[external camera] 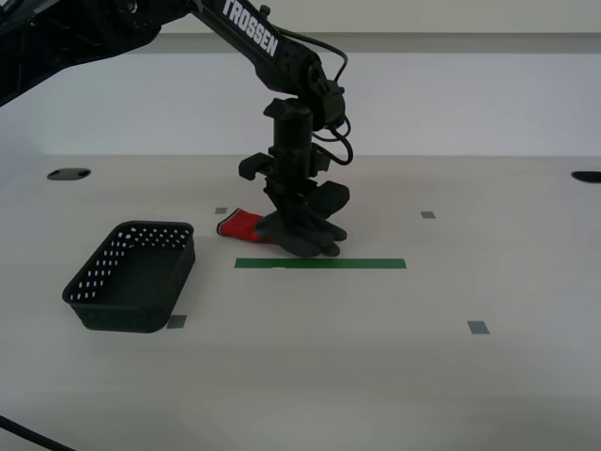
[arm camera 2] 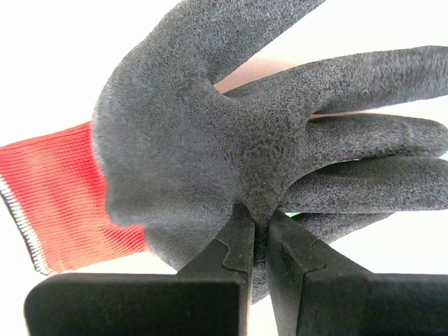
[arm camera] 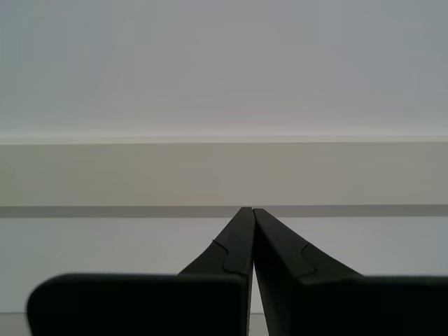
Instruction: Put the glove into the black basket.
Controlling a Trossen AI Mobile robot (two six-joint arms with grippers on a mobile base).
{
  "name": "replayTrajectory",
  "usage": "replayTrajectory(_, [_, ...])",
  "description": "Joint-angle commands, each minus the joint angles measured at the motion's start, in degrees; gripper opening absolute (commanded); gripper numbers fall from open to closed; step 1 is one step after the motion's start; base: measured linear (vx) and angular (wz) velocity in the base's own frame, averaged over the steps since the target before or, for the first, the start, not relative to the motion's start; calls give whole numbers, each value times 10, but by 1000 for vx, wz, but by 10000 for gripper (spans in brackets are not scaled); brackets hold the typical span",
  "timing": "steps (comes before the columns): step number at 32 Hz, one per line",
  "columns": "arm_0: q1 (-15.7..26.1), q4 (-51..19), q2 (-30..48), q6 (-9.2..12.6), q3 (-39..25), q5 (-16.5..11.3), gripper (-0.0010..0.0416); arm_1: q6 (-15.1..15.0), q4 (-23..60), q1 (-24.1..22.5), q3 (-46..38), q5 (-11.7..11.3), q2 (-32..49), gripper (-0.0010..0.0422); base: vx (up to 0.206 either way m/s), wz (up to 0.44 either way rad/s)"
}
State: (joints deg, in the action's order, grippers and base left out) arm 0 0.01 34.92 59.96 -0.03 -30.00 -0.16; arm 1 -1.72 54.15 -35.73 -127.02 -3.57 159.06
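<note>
The glove (external camera: 299, 231), dark grey with a red cuff (external camera: 239, 225), lies on the table at the middle of the exterior view, just behind a green tape strip. My second gripper (external camera: 299, 224) comes down on it from above and is shut on a pinch of its palm. In the second wrist view the glove (arm camera 2: 210, 133) fills the frame, with the red cuff (arm camera 2: 56, 196) to one side and my second gripper (arm camera 2: 257, 222) closed on the fabric. The black basket (external camera: 131, 275) stands empty at the exterior view's left. My first gripper (arm camera: 250, 211) is shut and empty, facing a wall.
A green tape strip (external camera: 321, 264) lies just in front of the glove. Small grey tape squares (external camera: 478, 327) dot the table. Dark holes sit at the table's far left (external camera: 69, 174) and far right (external camera: 586, 177) edges.
</note>
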Motion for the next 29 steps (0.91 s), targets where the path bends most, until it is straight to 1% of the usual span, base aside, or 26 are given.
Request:
replayTrajectory(1, [0,2,0,0,0,0,1,-12,39,0,-33,0,-1,-1,0,0])
replayTrajectory(2, [0,2,0,0,0,0,0,-22,63,0,-55,0,-1,-1,0,0])
replayTrajectory(4, [0,1,0,0,0,0,1,-26,88,0,-78,0,-1,-1,0,0])
replayTrajectory(7, [0,2,0,0,0,0,1,-36,103,0,-70,2,-29,-1,0,0])
replayTrajectory(11, [0,2,0,0,0,0,1,-58,125,2,-70,2,-61,-1,0,0])
replayTrajectory(13, [0,1,0,0,0,0,1,-59,132,2,-70,2,-77,-1,0,0])
replayTrajectory(14, [0,0,0,0,0,0,1,-64,143,3,-70,8,-94,-1,0,0])
replayTrajectory(15, [0,0,0,0,0,0,1,-68,150,4,-70,22,-105,-1,0,0])
replayTrajectory(16, [0,-2,0,0,0,0,1,-68,155,4,-70,30,-110,-1,0,0])
replayTrajectory(18, [0,-7,0,0,0,0,1,-72,169,6,-70,43,-129,-1,0,0])
replayTrajectory(22, [0,-9,0,0,0,0,1,-76,184,7,-70,43,-153,-1,0,0])
replayTrajectory(25, [0,-15,0,0,0,0,1,-89,233,15,-69,43,-197,-1,0,0])
replayTrajectory(29, [0,-23,0,0,0,0,1,-90,268,28,-68,43,-212,-1,0,0])
